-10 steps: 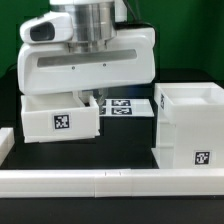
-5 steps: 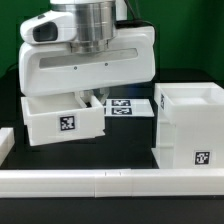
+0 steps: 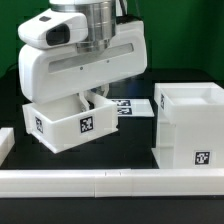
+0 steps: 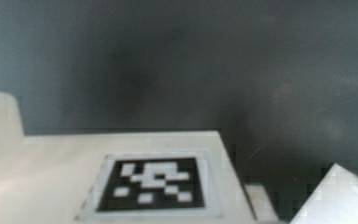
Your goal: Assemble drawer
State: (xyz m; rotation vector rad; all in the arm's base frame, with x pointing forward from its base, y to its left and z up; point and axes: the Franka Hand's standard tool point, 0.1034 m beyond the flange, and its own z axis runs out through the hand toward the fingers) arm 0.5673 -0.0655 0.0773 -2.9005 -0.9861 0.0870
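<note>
My gripper (image 3: 92,98) reaches down into a small white open-top tray (image 3: 72,124) and is shut on its wall, so the tray hangs tilted and turned a little above the black table. The tray's front wall carries a square tag (image 3: 86,124). The tall white box-shaped housing (image 3: 190,125) stands to the exterior view's right, open at the top, with a tag low on its front. The wrist view shows a white tagged surface (image 4: 155,183) close under the camera, and my fingertips are not clear there. A second white piece (image 3: 4,141) shows at the left edge.
The marker board (image 3: 127,106) lies flat behind the tray, between it and the housing. A long low white rail (image 3: 110,181) runs along the front edge of the table. Black table shows between the tray and the housing.
The tray has turned with my gripper and tilted. The tray now covers more of the marker board. The housing has not moved.
</note>
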